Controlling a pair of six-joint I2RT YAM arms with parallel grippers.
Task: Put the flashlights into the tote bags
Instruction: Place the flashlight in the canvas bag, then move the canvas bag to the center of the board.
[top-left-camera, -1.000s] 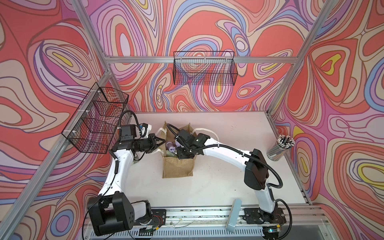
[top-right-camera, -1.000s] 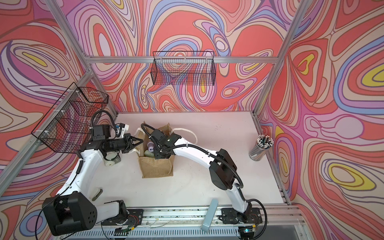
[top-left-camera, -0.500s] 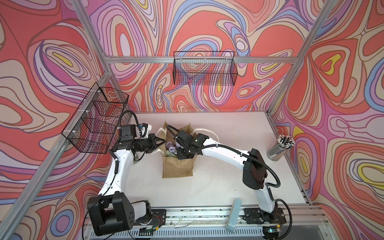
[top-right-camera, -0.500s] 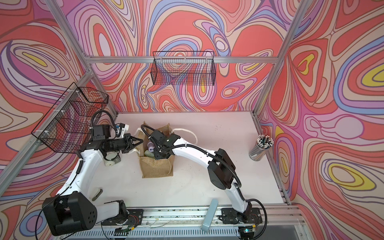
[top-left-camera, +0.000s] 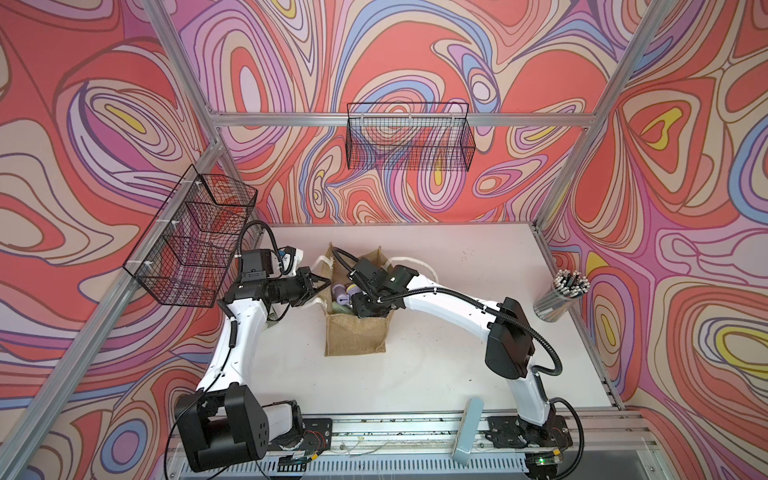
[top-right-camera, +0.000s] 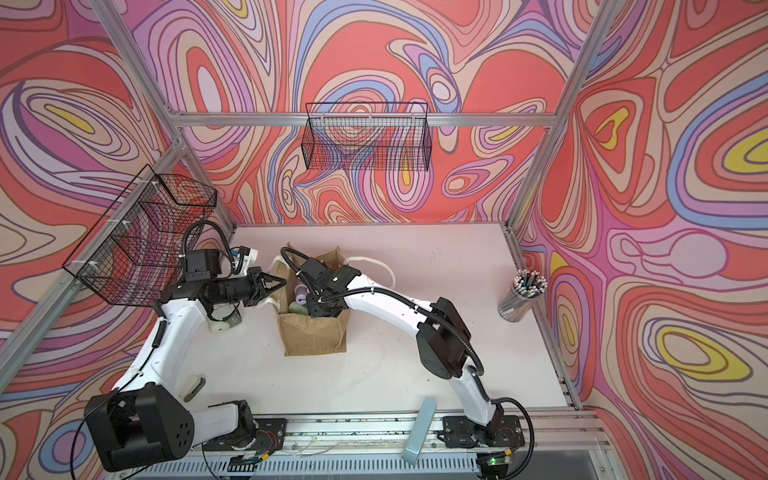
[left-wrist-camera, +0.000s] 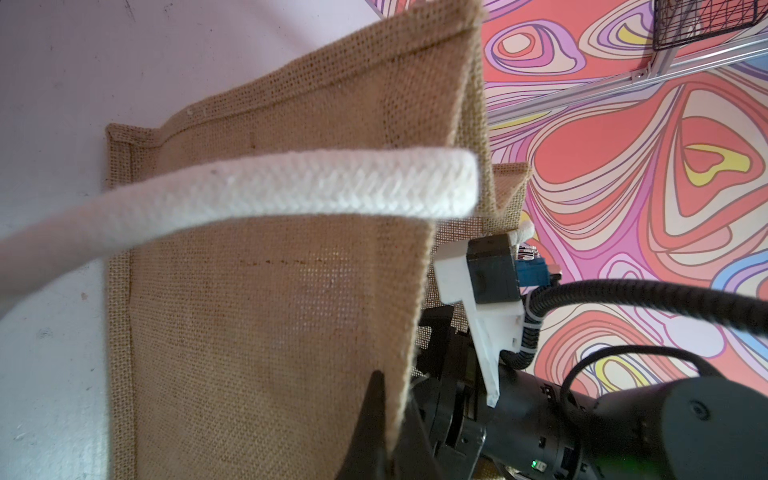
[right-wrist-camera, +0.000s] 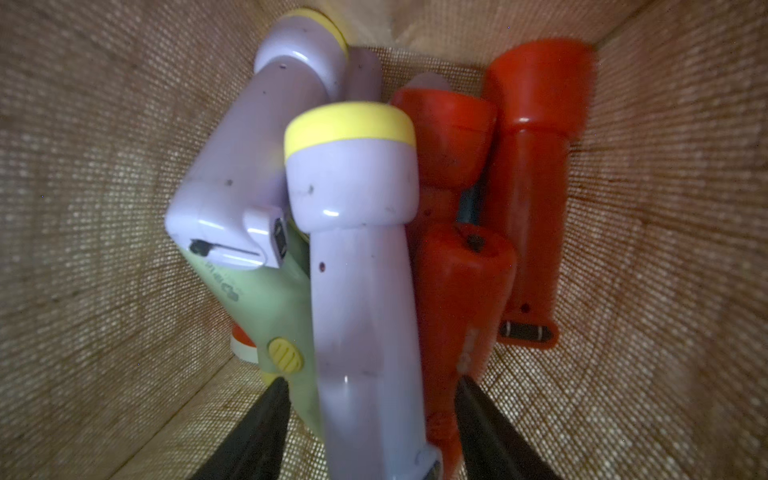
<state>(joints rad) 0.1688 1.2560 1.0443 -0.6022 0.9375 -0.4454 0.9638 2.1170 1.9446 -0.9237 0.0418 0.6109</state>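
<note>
The tan burlap tote bag stands upright mid-table. My left gripper is shut on the bag's left rim, with the fabric pinched between its fingers. My right gripper reaches down inside the bag and is open. A lilac flashlight with a yellow head ring lies between its fingers with a gap on each side. Beside it lie another lilac flashlight, a pale green one and red ones. Lilac flashlights show at the bag's mouth.
A clear cup of grey rods stands at the right edge. Black wire baskets hang on the back wall and the left wall. A white rope handle crosses in front of the left wrist camera. A grey-blue block leans on the front rail.
The right gripper's fingers have spread apart inside the bag, off the lilac flashlight. The right arm has shifted slightly. The left arm keeps its hold on the rim.
</note>
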